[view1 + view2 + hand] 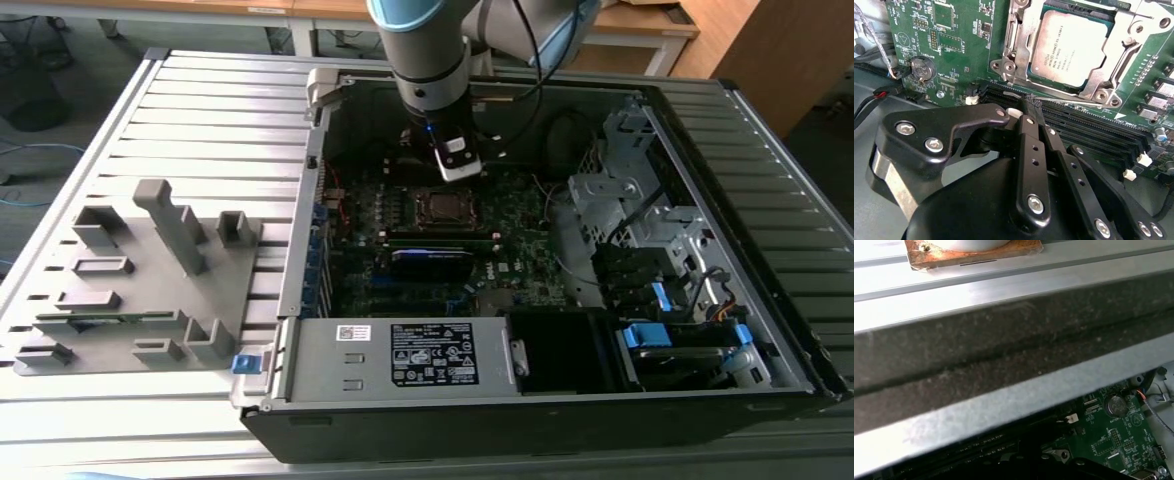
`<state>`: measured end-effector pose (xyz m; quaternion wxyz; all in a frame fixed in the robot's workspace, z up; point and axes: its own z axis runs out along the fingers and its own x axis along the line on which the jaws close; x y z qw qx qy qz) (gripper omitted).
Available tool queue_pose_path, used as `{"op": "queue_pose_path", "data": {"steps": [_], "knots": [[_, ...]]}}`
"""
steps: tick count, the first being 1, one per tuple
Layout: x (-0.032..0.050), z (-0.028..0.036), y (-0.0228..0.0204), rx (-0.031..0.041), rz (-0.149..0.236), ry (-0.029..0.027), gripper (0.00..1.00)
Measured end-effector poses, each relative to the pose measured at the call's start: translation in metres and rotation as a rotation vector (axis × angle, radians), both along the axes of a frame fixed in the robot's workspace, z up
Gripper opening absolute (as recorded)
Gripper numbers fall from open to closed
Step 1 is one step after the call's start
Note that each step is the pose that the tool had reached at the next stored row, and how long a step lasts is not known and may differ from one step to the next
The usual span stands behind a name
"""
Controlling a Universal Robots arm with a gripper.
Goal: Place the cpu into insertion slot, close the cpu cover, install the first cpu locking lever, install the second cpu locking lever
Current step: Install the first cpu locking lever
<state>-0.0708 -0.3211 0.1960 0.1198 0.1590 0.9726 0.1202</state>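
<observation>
Ribbed grey metal tabletop carries an open black computer case, a grey moulded fixture lying on the exterior view's left of it; nearest in the second wrist view, the black gripper has its fingers pressed together on nothing, tips just above the long black memory slots; beyond them, on the green circuit board, the cpu, flat, square, dull silver, lies seated in the insertion slot, framed by the cpu cover of thin bright metal
</observation>
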Motion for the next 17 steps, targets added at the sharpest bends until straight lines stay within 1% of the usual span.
{"op": "queue_pose_path", "data": {"steps": [8,12,17], "knots": [[-0.0004,-0.0018,-0.0006,0.0001,0.000,-0.0085,0.10],[-0.0004,-0.0028,-0.0015,0.0002,0.000,-0.0093,0.10],[-0.0004,-0.0036,-0.0037,0.0001,0.000,-0.0094,0.10]]}}
